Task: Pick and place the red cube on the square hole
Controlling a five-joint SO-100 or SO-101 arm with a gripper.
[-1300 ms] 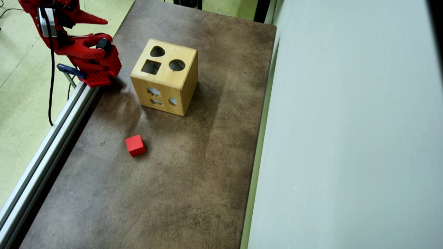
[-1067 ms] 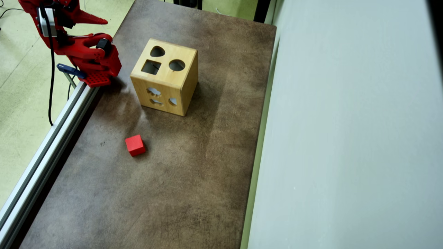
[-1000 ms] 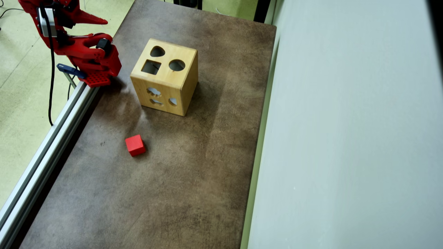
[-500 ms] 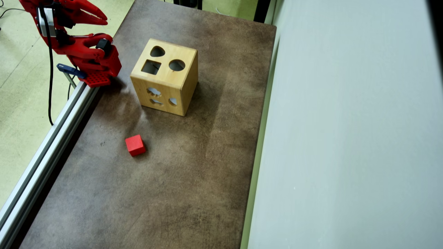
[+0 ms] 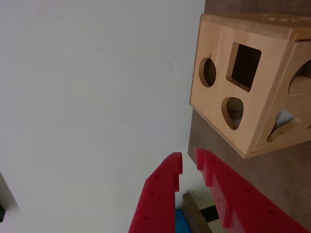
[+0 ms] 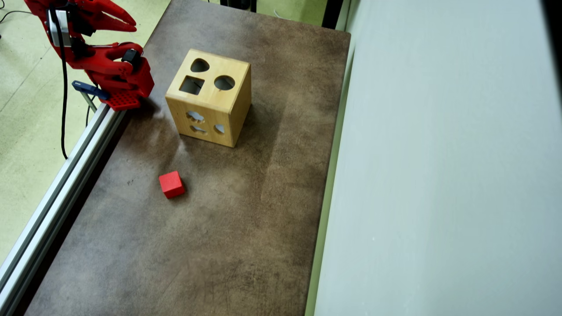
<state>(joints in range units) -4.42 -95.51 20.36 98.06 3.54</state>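
Cube (image 6: 171,184) lies untouched, well clear of the box (image 6: 210,97); its square hole (image 6: 192,84) is seemingly empty. My gripper (image 5: 188,167), barely parted, holds nothing; everything remains.

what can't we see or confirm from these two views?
- Red cube: missing from the wrist view, outside its frame; only the overhead view shows it.
- Inside of the wooden box: the square hole is dark in both views, so its contents are unknown.
- Gripper: its base is cut off by the wrist view's bottom edge.
- Arm: cut off by the overhead view's top-left corner.
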